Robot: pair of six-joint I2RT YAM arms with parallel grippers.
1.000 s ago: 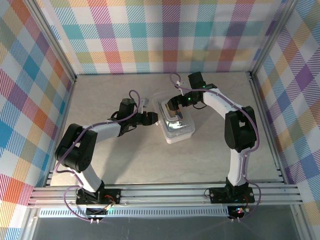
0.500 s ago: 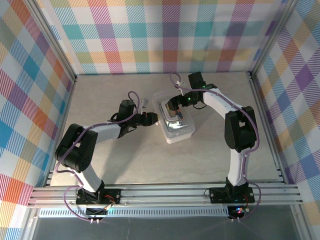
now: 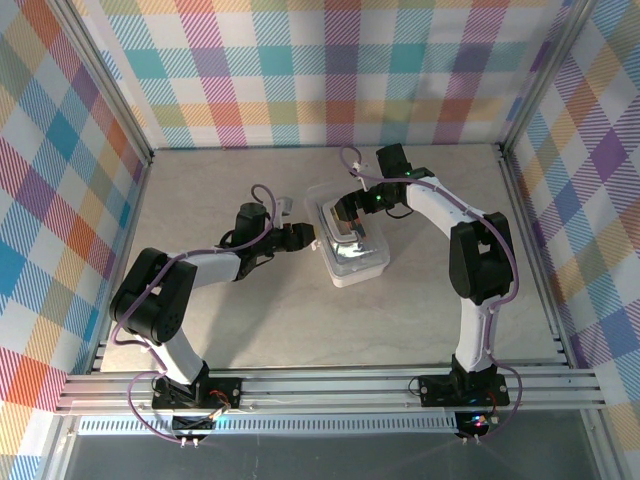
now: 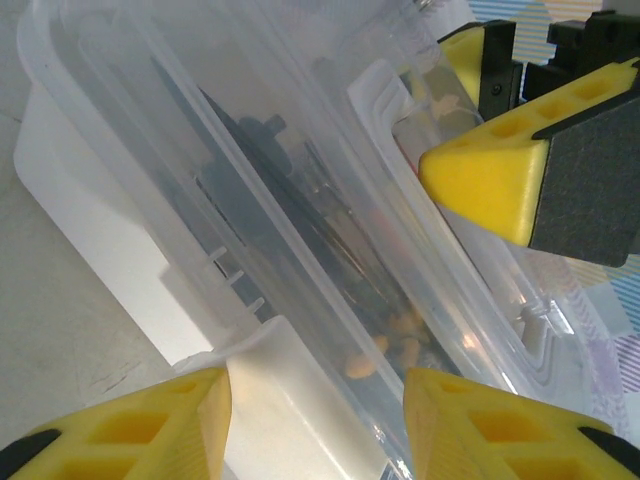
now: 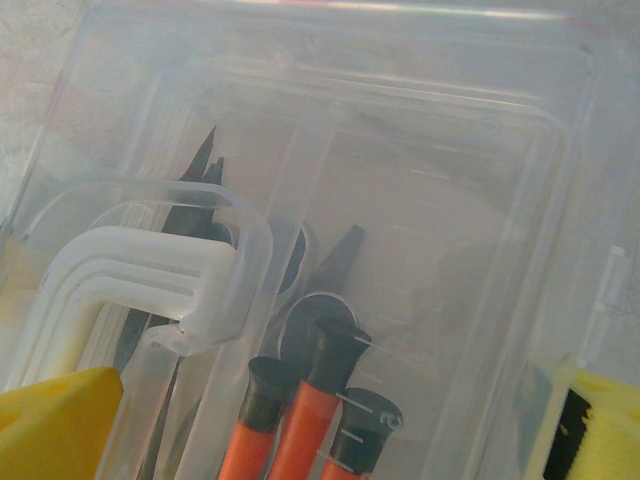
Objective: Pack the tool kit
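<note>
The clear case [image 3: 358, 262] lies near the middle of the table [image 3: 250, 330], and orange-handled tools [image 5: 300, 425] with dark tips are seen inside it beside the white handle [image 5: 130, 275]. The step in hand is judged to be the closing or steadying of the lid. The left gripper [image 3: 303, 237] is set at the case's left edge, its jaws about half apart and astride the rim. Whether the rim is truly pinched cannot be told. The right gripper [image 3: 352, 212] is held over the far end with its jaws spread wide and nothing in them. To do the step well, the rim should be braced squarely by the left fingers [image 4: 130, 425] so that the case is not slid. The lid should be pressed down evenly by the right, well clear of the handle. Whether the lid is fully seated or latched is hard to make out through the overlapping clear plastic. The tools' lower ends are cut off, and the other handle colours cannot be confirmed.
</note>
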